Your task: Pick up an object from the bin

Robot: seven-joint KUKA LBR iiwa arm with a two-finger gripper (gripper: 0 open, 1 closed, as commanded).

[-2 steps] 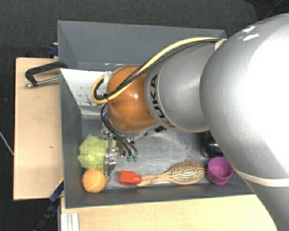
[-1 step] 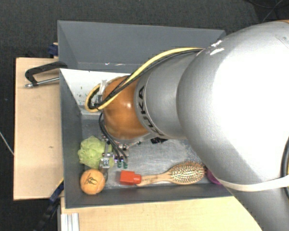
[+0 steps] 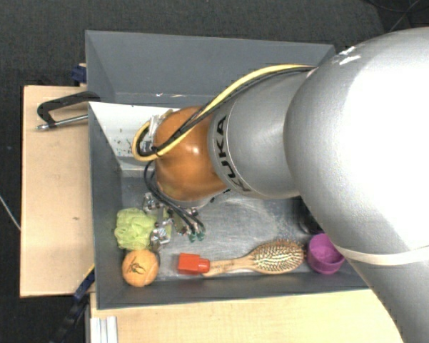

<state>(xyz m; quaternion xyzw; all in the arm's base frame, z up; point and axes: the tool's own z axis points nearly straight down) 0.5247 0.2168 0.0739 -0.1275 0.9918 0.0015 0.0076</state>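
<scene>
Entry: pincer [image 3: 162, 226] (grip state cannot be told) beside green fuzzy lump [image 3: 134, 227], lower-left of bin [image 3: 200, 63]; you'd best centre squarely, clear of orange ball [image 3: 140, 268].

bin [image 3: 200, 63]: plain grey metal
my arm [image 3: 342, 141]: silver-grey with black lettering
my wrist cover [image 3: 185, 159]: glossy orange
cable [image 3: 257, 77]: yellow
cloth [image 3: 134, 227], bin's left wall: pale green
ball [image 3: 140, 268], lower left corner: orange, dark mark
brush [image 3: 264, 258], lower edge: light wood, red handle end
cup [image 3: 324, 254], lower right corner: purple
</scene>
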